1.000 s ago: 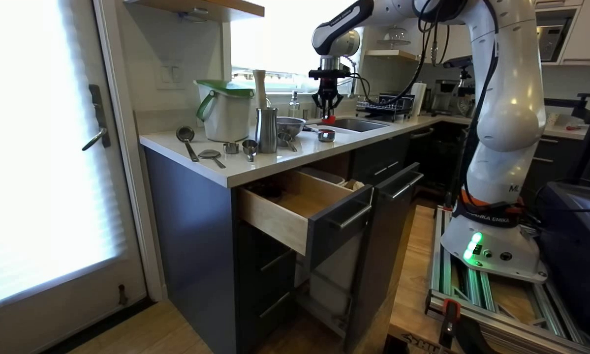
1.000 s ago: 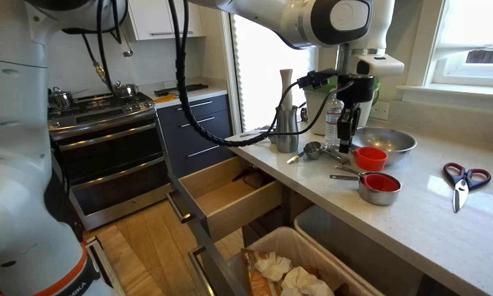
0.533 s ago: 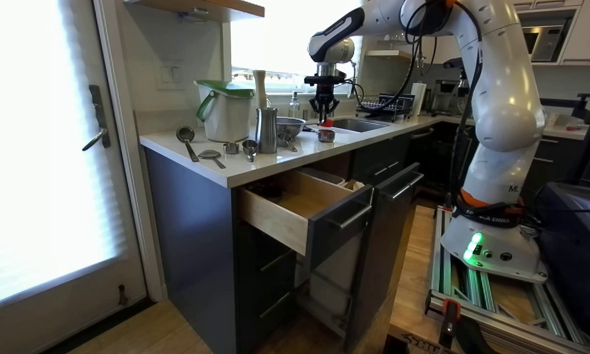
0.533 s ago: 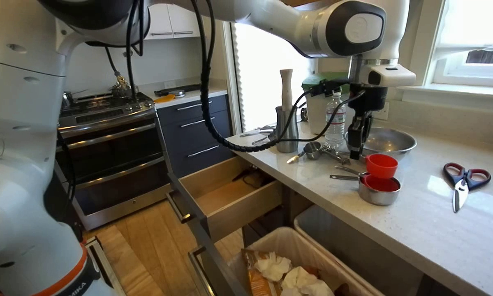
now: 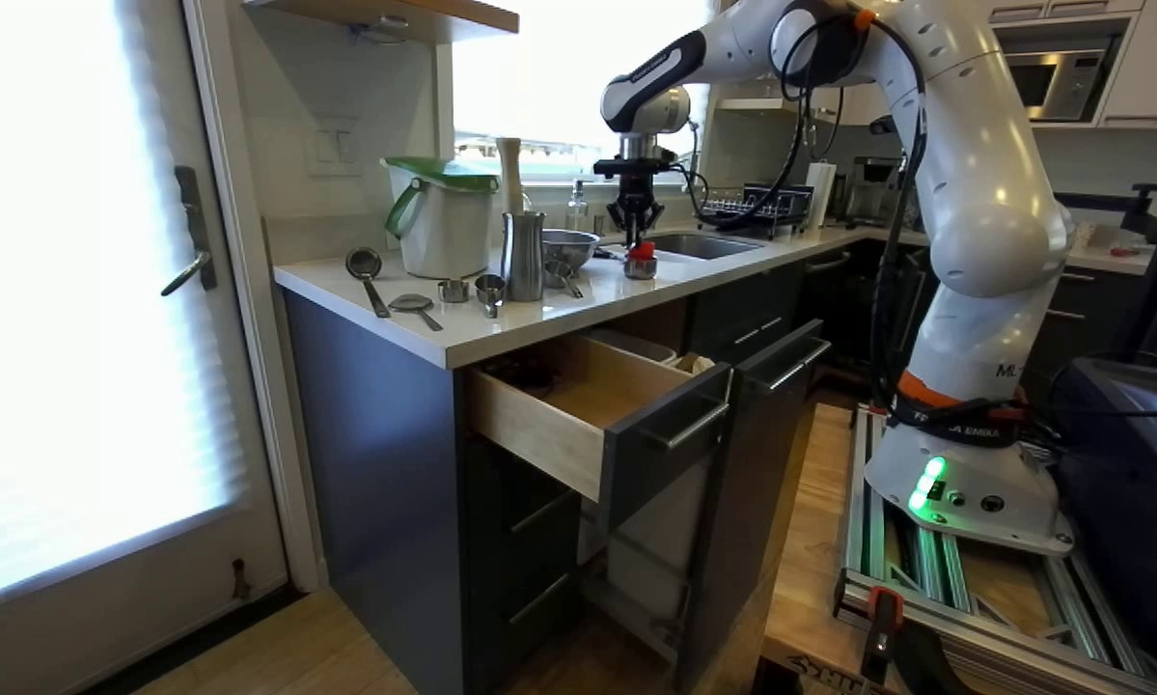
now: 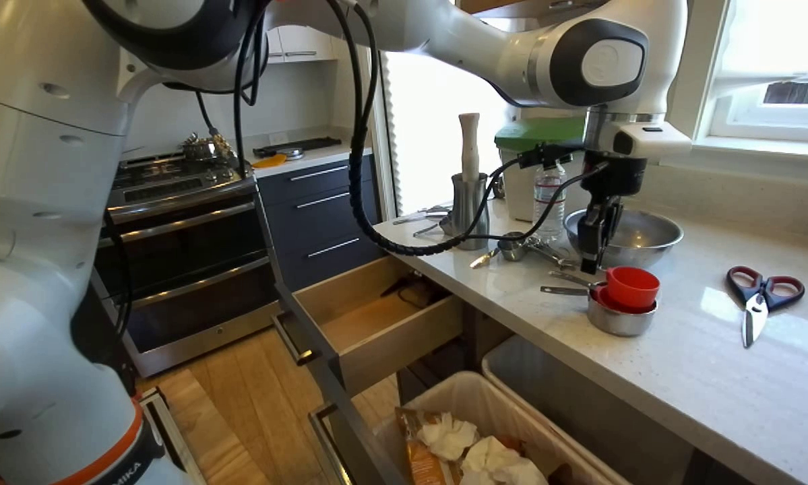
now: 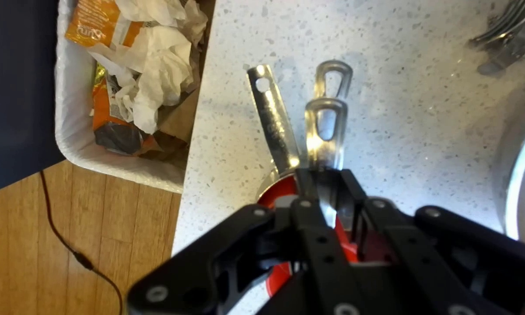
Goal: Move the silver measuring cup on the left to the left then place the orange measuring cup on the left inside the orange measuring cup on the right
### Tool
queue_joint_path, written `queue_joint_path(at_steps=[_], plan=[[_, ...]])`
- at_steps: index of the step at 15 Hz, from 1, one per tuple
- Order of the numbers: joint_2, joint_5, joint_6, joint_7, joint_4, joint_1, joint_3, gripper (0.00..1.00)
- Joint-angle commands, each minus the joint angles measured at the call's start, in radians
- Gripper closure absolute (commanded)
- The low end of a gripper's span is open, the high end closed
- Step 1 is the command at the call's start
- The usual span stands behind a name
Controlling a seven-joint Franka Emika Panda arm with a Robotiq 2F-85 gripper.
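My gripper is shut on the metal handle of an orange-red measuring cup. That cup hangs over the lower orange-red measuring cup, which sits inside a silver measuring cup on the counter. I cannot tell whether the two orange-red cups touch. In the wrist view the fingers hide much of both; the lower cup's rim shows at their left. The handles of the lower cups lie below the held handle. A smaller silver measuring cup lies apart, towards the steel canister.
A metal bowl stands just behind my gripper. Scissors lie to the right. A water bottle and a steel canister stand farther back. An open drawer and a bin are below the counter edge.
My gripper has carried the held cup rightward and down in an exterior view, from beside the lower orange-red cup to over it. The lower cups have not visibly moved.
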Motion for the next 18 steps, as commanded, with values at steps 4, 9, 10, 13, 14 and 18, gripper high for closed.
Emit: queue_joint_path(at_steps=[4,9,10,13,14,18], plan=[[0.046,0.029,-0.097,0.028,0.067,-0.022,0.006,0.96],[0.062,0.049,-0.112,0.024,0.083,-0.026,0.01,0.84],[0.064,0.052,-0.115,0.023,0.085,-0.027,0.01,0.57],[0.064,0.06,-0.123,0.027,0.089,-0.031,0.008,0.43],[0.062,0.061,-0.127,0.03,0.089,-0.032,0.007,0.34],[0.037,0.08,-0.147,0.019,0.091,-0.042,0.01,0.05]])
